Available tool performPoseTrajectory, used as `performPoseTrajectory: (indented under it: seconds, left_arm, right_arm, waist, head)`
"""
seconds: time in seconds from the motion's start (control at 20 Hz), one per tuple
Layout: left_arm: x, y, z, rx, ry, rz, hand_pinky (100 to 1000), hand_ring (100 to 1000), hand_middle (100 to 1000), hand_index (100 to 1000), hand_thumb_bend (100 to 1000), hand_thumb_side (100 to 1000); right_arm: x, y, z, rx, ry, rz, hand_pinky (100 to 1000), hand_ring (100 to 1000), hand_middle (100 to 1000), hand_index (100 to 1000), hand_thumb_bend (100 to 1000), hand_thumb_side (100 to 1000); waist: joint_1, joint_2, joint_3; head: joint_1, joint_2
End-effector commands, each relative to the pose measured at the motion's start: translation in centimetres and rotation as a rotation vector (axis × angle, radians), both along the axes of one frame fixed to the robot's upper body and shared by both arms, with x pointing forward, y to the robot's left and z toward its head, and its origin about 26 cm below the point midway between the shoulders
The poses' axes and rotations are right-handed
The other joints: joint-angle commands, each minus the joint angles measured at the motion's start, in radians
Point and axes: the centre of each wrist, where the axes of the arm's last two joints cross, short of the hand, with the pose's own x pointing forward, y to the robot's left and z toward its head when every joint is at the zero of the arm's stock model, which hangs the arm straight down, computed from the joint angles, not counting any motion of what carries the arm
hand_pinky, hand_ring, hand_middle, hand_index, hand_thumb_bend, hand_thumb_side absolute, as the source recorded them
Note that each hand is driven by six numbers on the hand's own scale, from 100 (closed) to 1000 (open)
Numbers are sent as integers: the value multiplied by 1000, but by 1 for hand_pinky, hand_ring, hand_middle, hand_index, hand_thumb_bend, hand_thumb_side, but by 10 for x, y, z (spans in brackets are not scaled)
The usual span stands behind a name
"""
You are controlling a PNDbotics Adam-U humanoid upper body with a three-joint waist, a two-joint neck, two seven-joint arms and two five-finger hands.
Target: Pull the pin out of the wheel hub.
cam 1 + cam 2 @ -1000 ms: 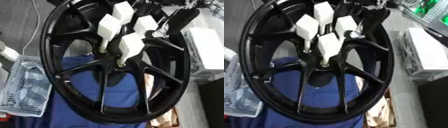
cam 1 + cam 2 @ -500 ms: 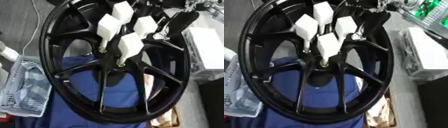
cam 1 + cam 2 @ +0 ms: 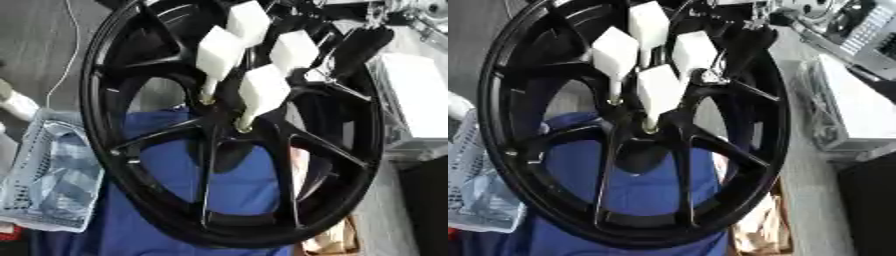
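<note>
A large black spoked wheel [image 3: 157, 200] stands tilted and fills both views. Several pins with white block heads stick out of its hub [image 3: 229, 131]: one at the top [image 3: 248, 20], one on the left [image 3: 219, 50], one in front [image 3: 262, 90] and one on the right [image 3: 293, 50]. My right hand [image 3: 357, 46], black, comes in from the upper right and lies against the rim just right of the right-hand pin. The spokes and the pin head hide its fingers. My left hand shows in neither view.
A white mesh basket [image 3: 48, 175] sits at the lower left, with a blue cloth [image 3: 236, 185] behind and under the wheel. A white box [image 3: 420, 95] and metal equipment [image 3: 859, 30] stand on the right. An open cardboard box [image 3: 759, 235] lies at the bottom right.
My right hand has edged slightly lower along the rim beside the right-hand pin. The wheel and pins stand as before.
</note>
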Motion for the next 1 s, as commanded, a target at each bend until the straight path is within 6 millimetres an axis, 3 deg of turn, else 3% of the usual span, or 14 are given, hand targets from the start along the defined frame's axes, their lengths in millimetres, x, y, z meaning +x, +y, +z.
performPoseTrajectory:
  seconds: [0.05, 0.45, 1.0]
  left_arm:
    - [-3, 1, 6, 12, -21, -3, 715, 556, 541, 672, 100, 694]
    - [-3, 2, 6, 9, -17, 0, 717, 557, 542, 672, 100, 695]
    - [-3, 3, 5, 7, -16, 4, 719, 557, 543, 672, 100, 691]
  right_arm:
    - [-3, -1, 9, -15, -40, -16, 851, 833, 768, 767, 270, 100]
    - [-4, 1, 13, 8, -63, -23, 773, 720, 685, 677, 134, 100]
    - [-7, -1, 31, 17, -137, -45, 750, 681, 538, 528, 100, 100]
  waist:
    - [7, -18, 0]
    - [8, -21, -3]
    - [12, -33, -14]
  head:
    - [-4, -11]
    - [-6, -8]
    - [-3, -2]
